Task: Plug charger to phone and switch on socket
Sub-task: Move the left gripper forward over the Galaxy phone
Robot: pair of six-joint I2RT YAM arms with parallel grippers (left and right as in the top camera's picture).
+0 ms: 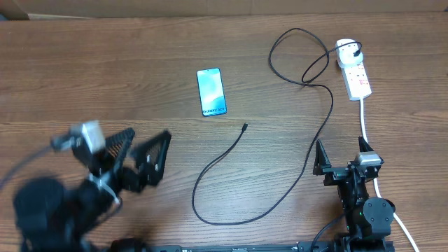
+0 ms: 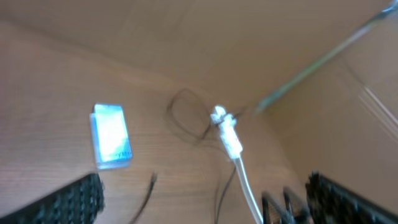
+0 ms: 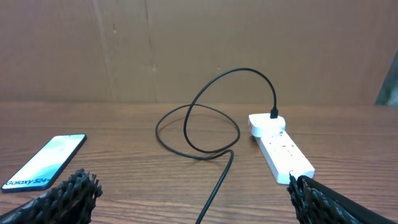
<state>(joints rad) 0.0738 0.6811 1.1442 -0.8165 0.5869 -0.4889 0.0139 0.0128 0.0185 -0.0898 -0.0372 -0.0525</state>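
The phone (image 1: 211, 92) lies flat at the table's middle back, its light blue screen up. The black charger cable (image 1: 231, 155) has its connector tip (image 1: 244, 127) free just right of and nearer than the phone; the cable loops round to its plug (image 1: 357, 50), which sits in the white socket (image 1: 353, 71) at the back right. My left gripper (image 1: 149, 134) is open and empty at the front left, raised and blurred. My right gripper (image 1: 341, 145) is open and empty, in front of the socket. The right wrist view shows the phone (image 3: 43, 163), cable (image 3: 214, 186) and socket (image 3: 280, 148).
The socket's thick white cord (image 1: 365, 122) runs toward the front right, past my right arm. The left wrist view is blurred; it shows the phone (image 2: 112, 135), the socket (image 2: 227, 134) and the cable tip (image 2: 153, 178). A brown wall (image 3: 199, 43) stands behind the table.
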